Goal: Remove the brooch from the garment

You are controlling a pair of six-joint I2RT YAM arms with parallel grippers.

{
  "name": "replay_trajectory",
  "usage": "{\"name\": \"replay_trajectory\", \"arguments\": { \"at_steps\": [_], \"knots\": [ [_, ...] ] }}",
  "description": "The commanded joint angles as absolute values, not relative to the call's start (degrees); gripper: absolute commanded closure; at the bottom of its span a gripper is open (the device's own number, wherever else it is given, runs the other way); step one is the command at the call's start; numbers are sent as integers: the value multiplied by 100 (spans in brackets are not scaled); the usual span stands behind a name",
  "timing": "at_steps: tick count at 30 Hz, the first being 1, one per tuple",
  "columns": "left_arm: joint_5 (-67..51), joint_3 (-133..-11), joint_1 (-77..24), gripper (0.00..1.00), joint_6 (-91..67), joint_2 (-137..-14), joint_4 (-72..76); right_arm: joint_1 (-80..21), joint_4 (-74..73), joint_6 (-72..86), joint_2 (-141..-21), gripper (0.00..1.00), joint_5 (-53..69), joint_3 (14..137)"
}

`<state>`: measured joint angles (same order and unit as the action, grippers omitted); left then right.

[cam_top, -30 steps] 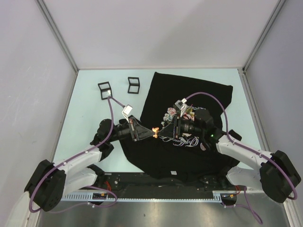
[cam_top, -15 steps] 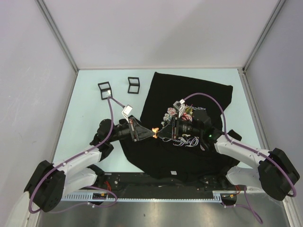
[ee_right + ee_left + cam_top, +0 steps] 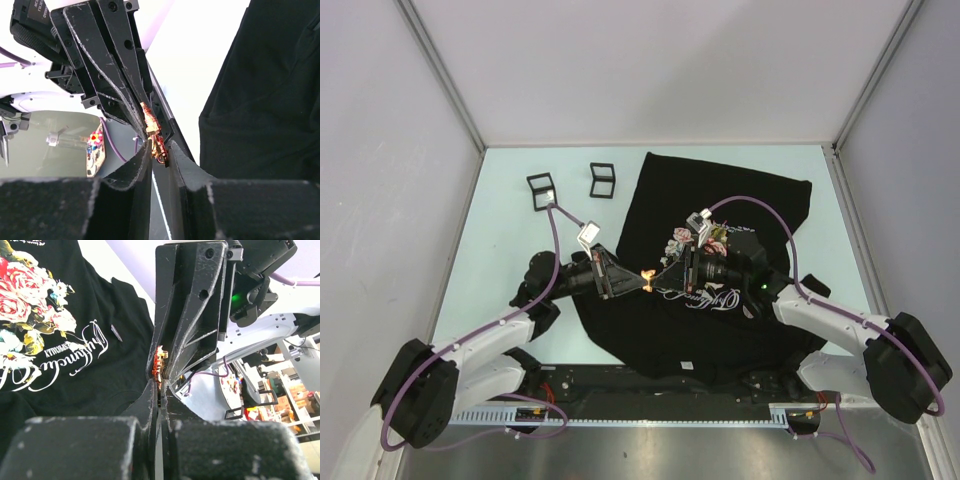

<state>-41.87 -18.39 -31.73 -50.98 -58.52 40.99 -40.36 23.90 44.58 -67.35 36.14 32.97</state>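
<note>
Pale green is the colour of the table (image 3: 510, 230), and plain white walls (image 3: 650, 70) close it on three sides, with metal posts in the corners. The black garment (image 3: 720, 190) lies spread on this surface. Past the far left corner of the garment, two small black frames (image 3: 542, 190) stand on the table, apart from the cloth.

The left arm (image 3: 485, 345) reaches well above the table from the near edge toward the left edge of the garment. The right arm (image 3: 830, 320) lies over the near half of the garment and points to the same edge. Above the cloth the two grippers meet tip to tip.

The left gripper (image 3: 159, 385) has its fingers pressed almost together and pinches the brooch (image 3: 152, 127) at their ends. The right gripper (image 3: 160, 156) is nearly closed too, with only a thin gap, and the other end of the brooch sits in that gap.

The brooch is small, gold and orange-red, and narrow because it is seen from its edge. It is held above the garment. No cloth is attached to it.

The garment shows pink and white roses (image 3: 25, 295) above white cursive lettering (image 3: 75, 360), and it has some soft folds.
</note>
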Motion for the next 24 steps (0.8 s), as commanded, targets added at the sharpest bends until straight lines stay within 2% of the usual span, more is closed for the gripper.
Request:
{"name": "replay_trajectory", "arguments": {
  "at_steps": [1, 6, 15, 21, 24],
  "knots": [
    [-4474, -2171, -3225, 100, -4835, -5661, 4299, -4017, 2382, 4474, -6653, 82, 3244, 3375],
    [-4010, -2259, -3243, 100, -4623, -5406, 3754, -4157, 2285, 4377, -6539, 83, 2963, 3375],
    [-3252, -2470, -3243, 100, -4448, -5107, 2199, -4210, 1574, 4157, -6012, 73, 2198, 3375],
    [-3041, -2531, -3243, 100, -4342, -5010, 1943, -4271, 1398, 4008, -5801, 59, 2206, 3375],
    [-2875, -2698, -3243, 100, -4150, -5018, 1522, -4254, 1188, 3876, -5599, 45, 2110, 3375]
  ]
}}
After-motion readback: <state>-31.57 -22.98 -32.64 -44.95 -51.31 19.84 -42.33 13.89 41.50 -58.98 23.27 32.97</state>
